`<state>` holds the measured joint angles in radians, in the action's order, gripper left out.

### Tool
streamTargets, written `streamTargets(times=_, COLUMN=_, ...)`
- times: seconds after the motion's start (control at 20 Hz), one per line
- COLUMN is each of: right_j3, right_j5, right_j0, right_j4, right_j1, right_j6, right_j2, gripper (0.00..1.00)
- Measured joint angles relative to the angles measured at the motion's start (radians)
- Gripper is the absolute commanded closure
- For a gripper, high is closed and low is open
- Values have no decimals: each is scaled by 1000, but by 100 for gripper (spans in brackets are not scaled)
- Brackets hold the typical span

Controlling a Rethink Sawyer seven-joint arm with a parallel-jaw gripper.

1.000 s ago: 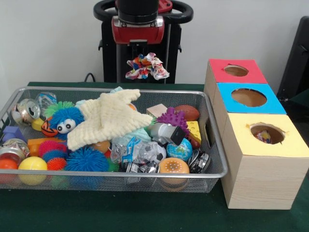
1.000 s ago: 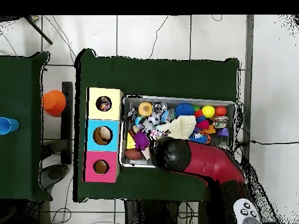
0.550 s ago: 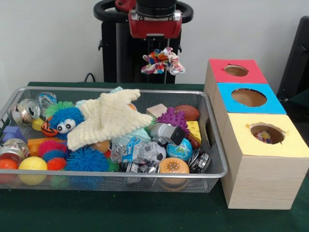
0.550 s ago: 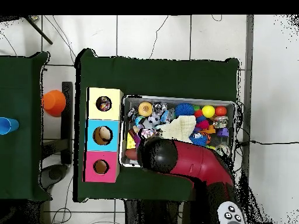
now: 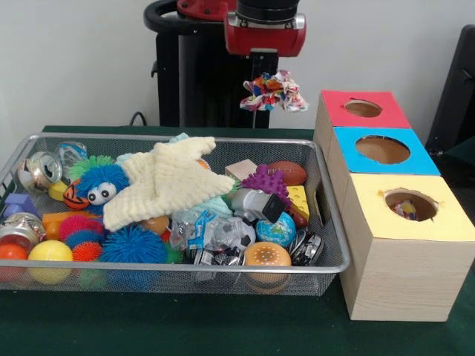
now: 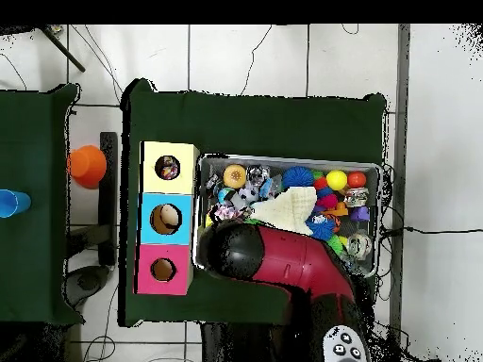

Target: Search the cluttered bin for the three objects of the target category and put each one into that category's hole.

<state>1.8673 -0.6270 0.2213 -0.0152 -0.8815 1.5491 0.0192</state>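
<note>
Patterned cloth [image 5: 273, 90] hangs clamped in the gripper [image 5: 261, 80], top centre of the front view, clear above the bin.

It dangles in open air just left of the red-topped box [image 5: 363, 109], above the wire bin's [image 5: 185, 276] far right rim. The blue-topped box [image 5: 382, 150] and yellow-topped box [image 5: 412, 205] line the right side. In the bin below, a cream star-shaped cloth [image 5: 167, 180] overlies the toys.

I see the gripper [image 5: 266, 73] holding a multicoloured cloth [image 5: 273, 90] aloft. It hangs above the wire bin's [image 5: 326, 222] far corner, beside the red-topped box [image 5: 362, 109].
</note>
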Motion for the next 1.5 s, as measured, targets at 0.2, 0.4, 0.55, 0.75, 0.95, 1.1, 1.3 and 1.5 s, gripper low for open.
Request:
streamTargets(times=0.2, right_j3=-18, right_j5=0, right_j0=-27, right_j4=12, right_j1=11, right_j6=23, right_j2=15, gripper=100)
streamTargets(times=0.4, right_j3=-54, right_j5=0, right_j0=-64, right_j4=25, right_j1=37, right_j6=52, right_j2=35, gripper=100)
streamTargets(times=0.55, right_j3=-68, right_j5=0, right_j0=-80, right_j4=31, right_j1=48, right_j6=67, right_j2=43, gripper=100)
streamTargets(times=0.75, right_j3=-97, right_j5=-5, right_j0=-107, right_j4=45, right_j1=69, right_j6=88, right_j2=60, gripper=100)
streamTargets(times=0.95, right_j3=-126, right_j5=-15, right_j0=-130, right_j4=60, right_j1=89, right_j6=113, right_j2=71, gripper=100)
streamTargets(times=1.1, right_j3=-148, right_j5=-22, right_j0=-147, right_j4=68, right_j1=102, right_j6=124, right_j2=74, gripper=100)
streamTargets(times=1.3, right_j3=-177, right_j5=-29, right_j0=-164, right_j4=79, right_j1=118, right_j6=137, right_j2=82, gripper=100)
streamTargets(times=1.5, right_j3=-218, right_j5=-39, right_j0=-187, right_j4=95, right_j1=139, right_j6=160, right_j2=93, gripper=100)
